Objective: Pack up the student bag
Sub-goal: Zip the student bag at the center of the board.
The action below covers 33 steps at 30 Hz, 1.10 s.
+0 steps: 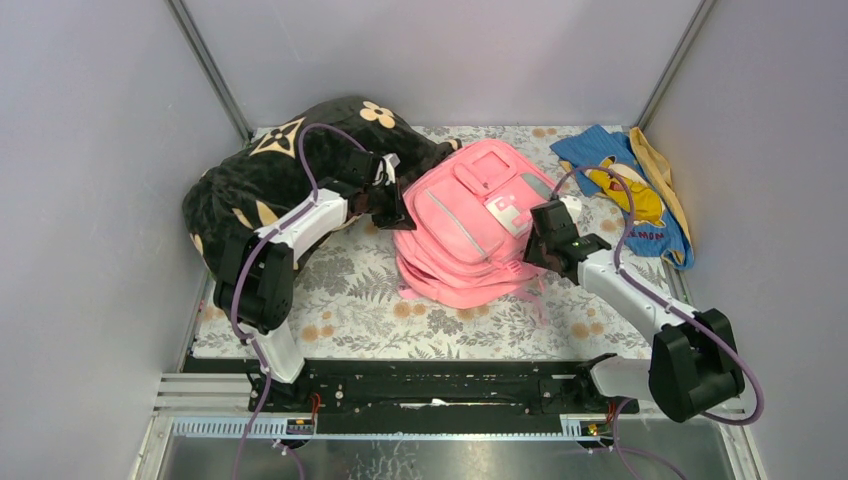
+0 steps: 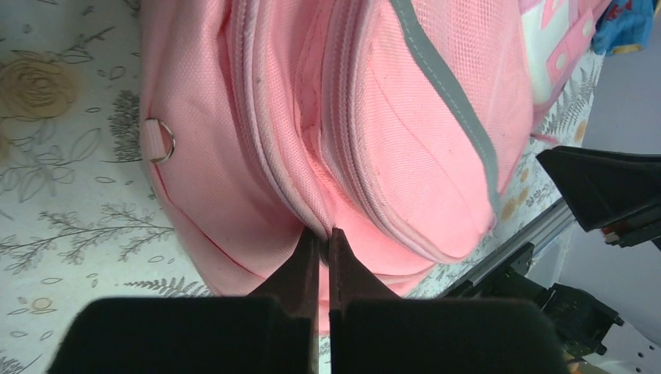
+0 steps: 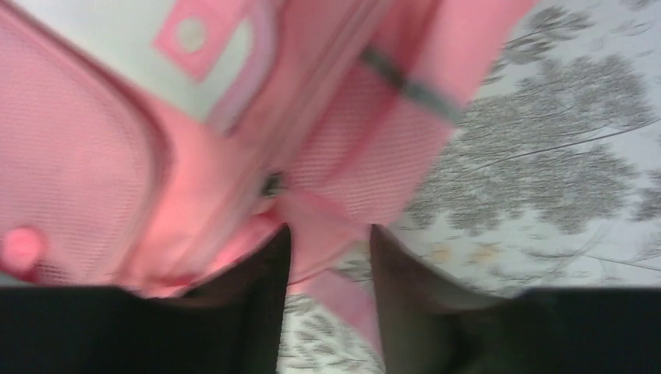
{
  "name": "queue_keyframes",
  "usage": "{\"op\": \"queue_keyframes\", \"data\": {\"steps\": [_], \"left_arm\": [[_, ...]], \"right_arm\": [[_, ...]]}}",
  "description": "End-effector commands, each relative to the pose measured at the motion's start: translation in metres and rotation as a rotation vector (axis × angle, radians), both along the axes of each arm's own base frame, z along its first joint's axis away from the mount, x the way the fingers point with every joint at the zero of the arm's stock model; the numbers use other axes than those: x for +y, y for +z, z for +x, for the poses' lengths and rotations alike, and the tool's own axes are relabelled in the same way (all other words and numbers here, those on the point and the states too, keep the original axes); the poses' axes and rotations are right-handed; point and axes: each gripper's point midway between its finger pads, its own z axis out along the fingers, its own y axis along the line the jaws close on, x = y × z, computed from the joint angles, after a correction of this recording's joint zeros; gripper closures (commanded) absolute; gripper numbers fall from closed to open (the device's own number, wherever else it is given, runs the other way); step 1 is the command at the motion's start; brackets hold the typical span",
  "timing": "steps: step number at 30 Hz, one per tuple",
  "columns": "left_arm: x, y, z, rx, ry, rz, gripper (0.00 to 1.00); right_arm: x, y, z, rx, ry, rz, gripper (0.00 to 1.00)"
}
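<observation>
Overhead view of an enclosed work cell. The bench (image 1: 350, 300) is covered by a pale cloth printed with grey ferns and tan roses, and plain pale grey walls (image 1: 450, 60) close it in on three sides, joined at the rear corners by slanting metal posts (image 1: 210, 70). A black rail (image 1: 430, 385) along the near edge carries the bases of both my arms. The student bag (image 1: 470, 225) lies flat near the middle of the bench, front pockets up, its white-and-pink patch toward my right. A black pillow (image 1: 270, 170) with tan flowers fills the rear left corner and touches the bag's left end; a blue cloth (image 1: 620, 190) with a yellow figure lies at the rear right, just beside the wall. My left pincer (image 2: 323, 234) is closed, its tips set into the seam between two zipped compartments at the bag's left end; whether fabric is caught between them I cannot tell. A metal ring (image 2: 161, 140) hangs on the bag's side nearby. My right pincer (image 3: 326, 230) stands parted at the bag's right edge, a pink tab lying between its fingers; that view is blurred.
</observation>
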Motion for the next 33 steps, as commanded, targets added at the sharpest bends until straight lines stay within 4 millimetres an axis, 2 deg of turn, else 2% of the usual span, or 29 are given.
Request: {"op": "queue_keyframes", "data": {"steps": [1, 2, 3, 6, 8, 11, 13, 15, 17, 18, 19, 20, 22, 24, 27, 30, 33], "left_arm": [[0.011, 0.008, 0.003, -0.019, 0.019, 0.011, 1.00], [0.001, 0.007, -0.003, -0.017, 0.000, 0.009, 1.00], [-0.009, 0.006, -0.007, -0.017, -0.015, 0.009, 1.00], [-0.042, 0.007, -0.022, -0.013, -0.069, -0.006, 1.00], [-0.061, 0.007, -0.031, -0.012, -0.091, -0.010, 1.00], [-0.094, 0.009, -0.048, -0.001, -0.090, -0.028, 1.00], [-0.121, 0.015, -0.064, -0.015, -0.079, -0.042, 1.00], [-0.152, 0.027, -0.088, -0.039, -0.061, -0.124, 1.00], [-0.186, 0.047, -0.115, -0.054, -0.137, -0.255, 1.00], [-0.200, 0.058, -0.130, -0.052, -0.220, -0.302, 0.73], [-0.208, 0.061, -0.135, -0.055, -0.271, -0.296, 0.55], [-0.212, 0.065, -0.139, -0.059, -0.322, -0.272, 0.45], [-0.206, 0.067, -0.137, -0.098, -0.365, -0.197, 0.36], [-0.192, 0.076, -0.127, -0.178, -0.359, -0.137, 0.33], [-0.157, 0.084, -0.094, -0.221, -0.265, -0.110, 0.30], [-0.104, 0.065, -0.045, -0.151, -0.098, -0.091, 0.33], [-0.069, 0.044, -0.018, -0.148, 0.002, -0.004, 0.35]], "right_arm": [[-0.049, 0.029, 0.003, -0.064, -0.156, -0.111, 0.30], [-0.054, 0.025, 0.000, -0.049, -0.177, -0.093, 0.25], [-0.060, 0.017, -0.002, -0.031, -0.202, -0.066, 0.26], [-0.075, -0.013, -0.013, 0.060, -0.282, 0.038, 0.35], [-0.078, -0.025, -0.018, 0.097, -0.318, 0.076, 0.41], [-0.073, -0.027, -0.016, 0.095, -0.319, 0.119, 0.42], [-0.073, -0.022, -0.010, 0.081, -0.304, 0.119, 0.39], [-0.069, -0.020, 0.000, 0.088, -0.256, 0.124, 0.35], [-0.063, -0.024, 0.010, 0.117, -0.216, 0.130, 0.33], [-0.060, -0.030, 0.016, 0.132, -0.203, 0.137, 0.36], [-0.058, -0.035, 0.019, 0.142, -0.195, 0.146, 0.36], [-0.055, -0.036, 0.026, 0.140, -0.186, 0.156, 0.37], [-0.052, -0.036, 0.038, 0.130, -0.178, 0.169, 0.35], [-0.055, -0.029, 0.055, 0.113, -0.163, 0.143, 0.31], [-0.061, -0.002, 0.073, 0.075, -0.157, 0.097, 0.22], [-0.055, 0.039, 0.082, -0.050, -0.124, 0.143, 0.17], [-0.041, 0.066, 0.077, -0.104, -0.078, 0.211, 0.16]]}}
